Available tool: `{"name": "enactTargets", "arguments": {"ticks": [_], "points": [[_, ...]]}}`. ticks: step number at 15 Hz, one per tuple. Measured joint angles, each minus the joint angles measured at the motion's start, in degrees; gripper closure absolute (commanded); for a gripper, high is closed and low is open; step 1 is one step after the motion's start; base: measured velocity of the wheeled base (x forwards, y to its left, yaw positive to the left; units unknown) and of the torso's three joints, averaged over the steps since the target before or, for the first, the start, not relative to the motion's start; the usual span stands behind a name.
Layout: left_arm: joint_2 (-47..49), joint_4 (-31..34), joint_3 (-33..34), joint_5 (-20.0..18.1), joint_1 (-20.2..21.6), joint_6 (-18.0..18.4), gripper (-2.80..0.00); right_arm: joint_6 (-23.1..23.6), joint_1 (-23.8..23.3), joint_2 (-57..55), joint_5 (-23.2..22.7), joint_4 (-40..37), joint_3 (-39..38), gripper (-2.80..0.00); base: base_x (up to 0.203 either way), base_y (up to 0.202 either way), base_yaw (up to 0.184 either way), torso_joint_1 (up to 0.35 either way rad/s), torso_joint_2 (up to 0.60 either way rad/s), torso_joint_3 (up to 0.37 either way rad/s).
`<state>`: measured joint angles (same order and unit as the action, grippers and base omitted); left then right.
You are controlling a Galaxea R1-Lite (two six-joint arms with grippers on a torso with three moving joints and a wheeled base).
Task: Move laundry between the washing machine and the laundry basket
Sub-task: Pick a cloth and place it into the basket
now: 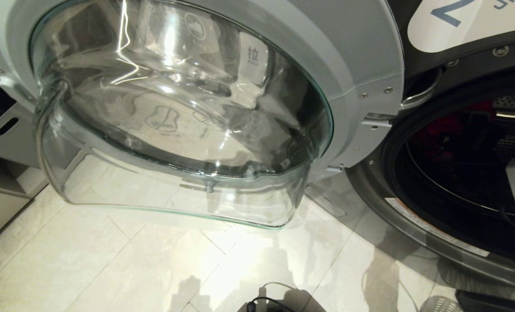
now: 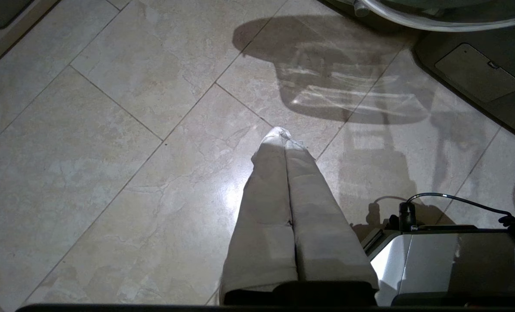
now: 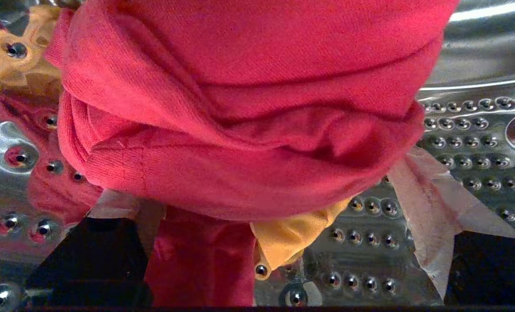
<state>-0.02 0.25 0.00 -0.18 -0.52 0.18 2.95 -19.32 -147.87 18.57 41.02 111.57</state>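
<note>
Red laundry [image 3: 240, 130] fills my right claw's [image 3: 257, 242] view, just ahead between its wide-open fingers [image 3: 435, 208], deep inside the washing machine [image 1: 456, 173] on the right. My left claw [image 2: 279, 134] hangs clenched, empty, far off.

We see the red laundry [image 3: 240, 130] bunched between our spread fingers [image 3: 430, 208]. It lies inside the open washing machine [image 1: 413, 208], a yellow piece [image 3: 287, 236] beneath.

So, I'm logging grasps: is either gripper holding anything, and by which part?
Nothing yet. The right gripper stands open around the bunched red garment in the drum; the left gripper is shut, empty.
</note>
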Motion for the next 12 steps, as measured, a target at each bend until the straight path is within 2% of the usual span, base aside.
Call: {"name": "enactTargets", "arguments": {"ticks": [1,12], "points": [[0.0,0.0,0.0,0.0,0.0,0.0,0.0,-0.1,0.0,0.0,0.0,0.0,0.0,0.0,0.0,0.0,0.0,0.0,0.0,0.0],[0.0,0.0,0.0,0.0,0.0,0.0,0.0,-0.1,0.0,0.6,-0.2,-0.3,-1.0,0.0,0.0,0.0,0.0,0.0,0.0,0.0]]}}
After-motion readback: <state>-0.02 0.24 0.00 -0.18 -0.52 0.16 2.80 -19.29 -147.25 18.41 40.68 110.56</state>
